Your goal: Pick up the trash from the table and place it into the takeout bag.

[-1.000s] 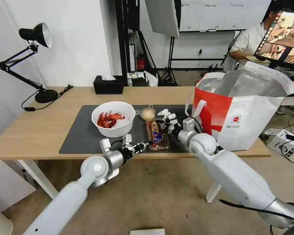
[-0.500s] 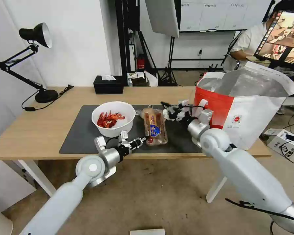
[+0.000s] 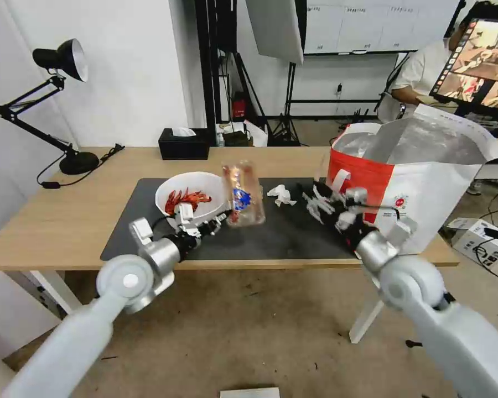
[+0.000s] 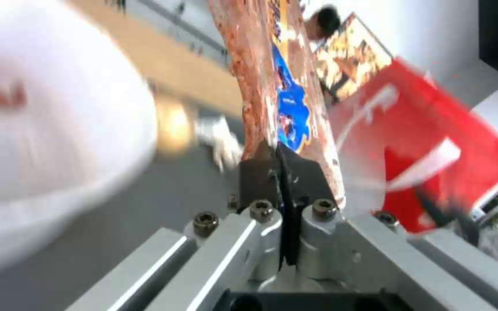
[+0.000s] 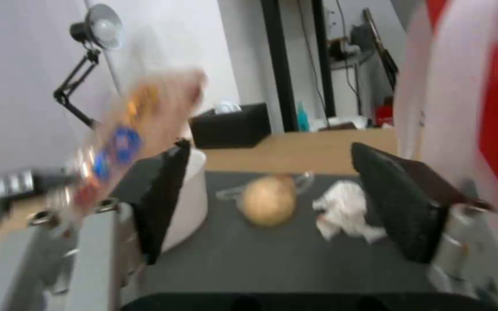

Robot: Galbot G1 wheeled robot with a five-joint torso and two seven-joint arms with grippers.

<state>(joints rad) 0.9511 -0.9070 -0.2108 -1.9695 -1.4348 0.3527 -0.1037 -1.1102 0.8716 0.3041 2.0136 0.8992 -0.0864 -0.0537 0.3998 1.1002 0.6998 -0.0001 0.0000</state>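
My left fingers (image 3: 222,216) clamp the clear tray (image 3: 242,193), upright, scrap-smeared, blue-labelled, above the bench (image 3: 66,221); right fingers (image 3: 321,200) spread apart.

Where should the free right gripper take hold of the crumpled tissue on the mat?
Probably from above, pinching the crumpled white tissue across its raised middle folds. It lies loose on the dark mat, apart from the beige lump, and the open right gripper hovers beside it.
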